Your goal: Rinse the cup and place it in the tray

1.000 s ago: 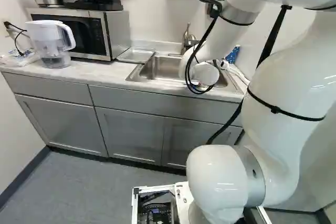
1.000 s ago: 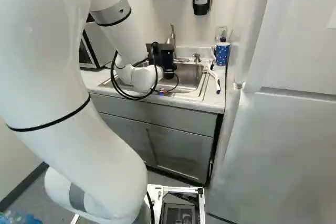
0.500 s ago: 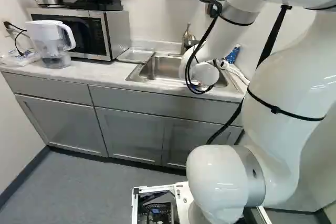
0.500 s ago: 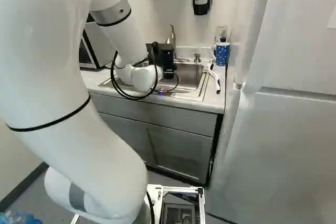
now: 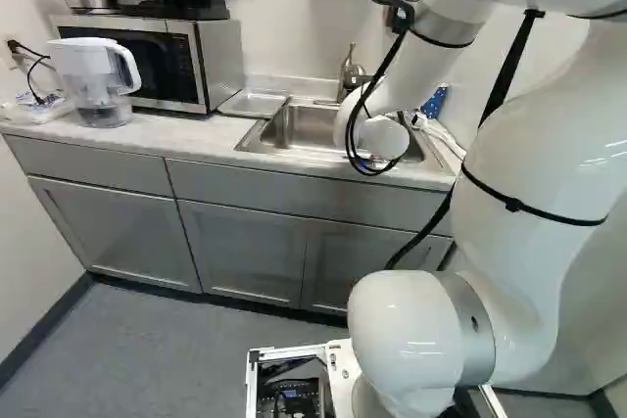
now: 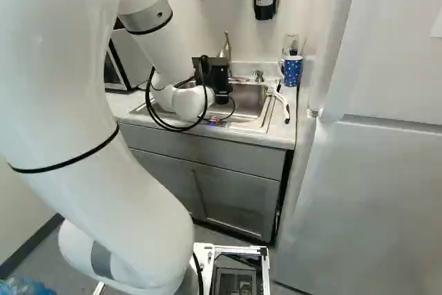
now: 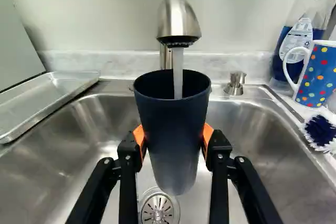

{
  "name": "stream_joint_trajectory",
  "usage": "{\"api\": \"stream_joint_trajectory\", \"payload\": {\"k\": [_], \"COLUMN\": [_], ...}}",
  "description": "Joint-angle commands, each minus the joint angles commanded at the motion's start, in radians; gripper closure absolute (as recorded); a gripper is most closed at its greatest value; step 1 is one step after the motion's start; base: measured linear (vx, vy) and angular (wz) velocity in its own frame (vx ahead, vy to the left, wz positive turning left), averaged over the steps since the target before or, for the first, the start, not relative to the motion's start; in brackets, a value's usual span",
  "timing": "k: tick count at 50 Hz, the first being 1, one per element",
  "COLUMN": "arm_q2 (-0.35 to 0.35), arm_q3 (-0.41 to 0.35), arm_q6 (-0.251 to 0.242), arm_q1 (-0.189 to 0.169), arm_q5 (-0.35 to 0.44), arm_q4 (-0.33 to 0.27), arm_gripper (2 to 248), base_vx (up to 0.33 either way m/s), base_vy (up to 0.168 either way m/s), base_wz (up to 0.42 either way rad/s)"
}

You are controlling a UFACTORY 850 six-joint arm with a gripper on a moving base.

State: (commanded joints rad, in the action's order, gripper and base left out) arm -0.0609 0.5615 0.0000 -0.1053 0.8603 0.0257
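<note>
Over the sink in the left base view, we have our arm reaching in; tray is on the counter, between sink and microwave.

Right base view: we see the black gripper above the basin, spotted mug and brush by the sink's side.

Wrist view: we've got the dark cup pinched between both orange pads, mouth up, over the drain, faucet water running into it.
</note>
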Motion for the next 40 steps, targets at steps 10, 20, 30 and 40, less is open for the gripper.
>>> {"api": "stream_joint_trajectory", "payload": {"k": [10,20,30,40], "arm_q2": [0.0,0.0,0.0,0.0], "arm_q3": [0.0,0.0,0.0,0.0], "arm_q6": [0.0,0.0,0.0,0.0], "arm_q1": [0.0,0.0,0.0,0.0], "arm_q5": [0.0,0.0,0.0,0.0], "arm_q4": [0.0,0.0,0.0,0.0], "arm_gripper": [127,127,127,127], "base_vx": [0.0,0.0,0.0,0.0], "base_vy": [0.0,0.0,0.0,0.0], "base_wz": [0.0,0.0,0.0,0.0]}}
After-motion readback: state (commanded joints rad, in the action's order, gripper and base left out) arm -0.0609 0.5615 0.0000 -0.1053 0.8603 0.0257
